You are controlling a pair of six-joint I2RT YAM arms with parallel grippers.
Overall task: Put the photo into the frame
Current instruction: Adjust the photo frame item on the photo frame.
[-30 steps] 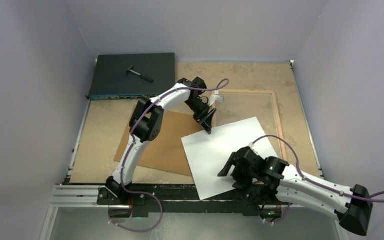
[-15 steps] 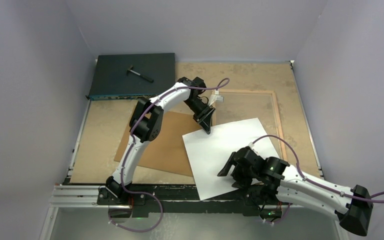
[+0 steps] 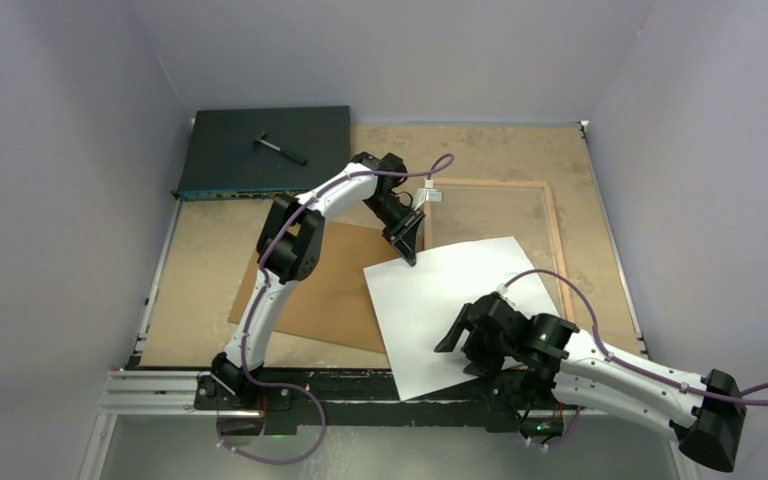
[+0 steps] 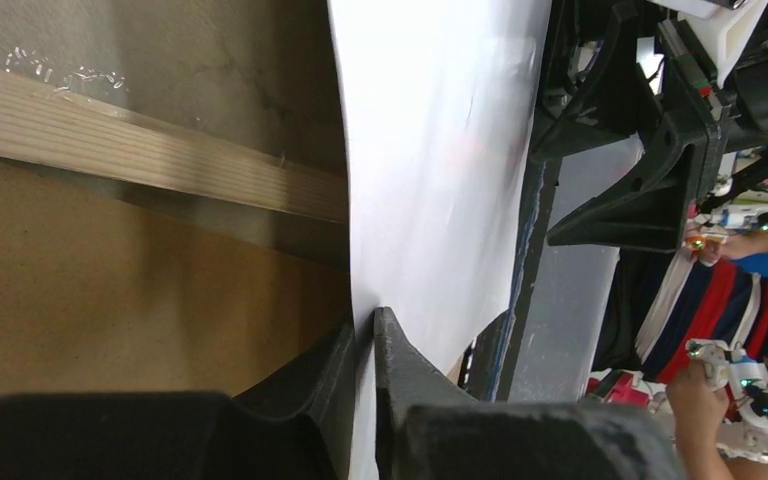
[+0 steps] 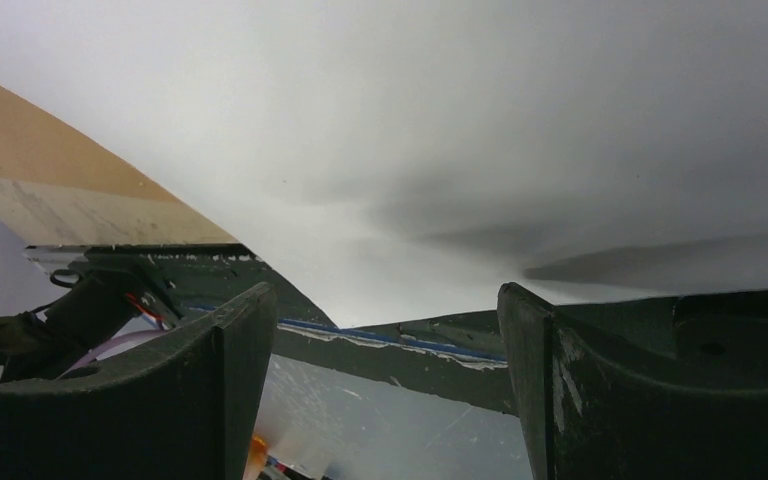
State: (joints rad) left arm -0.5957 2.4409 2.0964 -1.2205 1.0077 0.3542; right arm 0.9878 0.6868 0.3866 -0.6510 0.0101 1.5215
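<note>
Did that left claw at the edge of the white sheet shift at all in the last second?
Yes, slightly. The left gripper has drifted left, away from the frame, while its jaws closed on the edge of the photo.

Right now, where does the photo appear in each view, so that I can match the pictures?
Top external: photo, white side up, centre-right, its near corner over the dark table edge.
Left wrist: photo is a white band from top to bottom, its edge between the left gripper's fingers.
Right wrist: photo fills the upper part.
Shared landmark: the dark table edge, upright in the left wrist view, across the bottom in the right wrist view.
</note>
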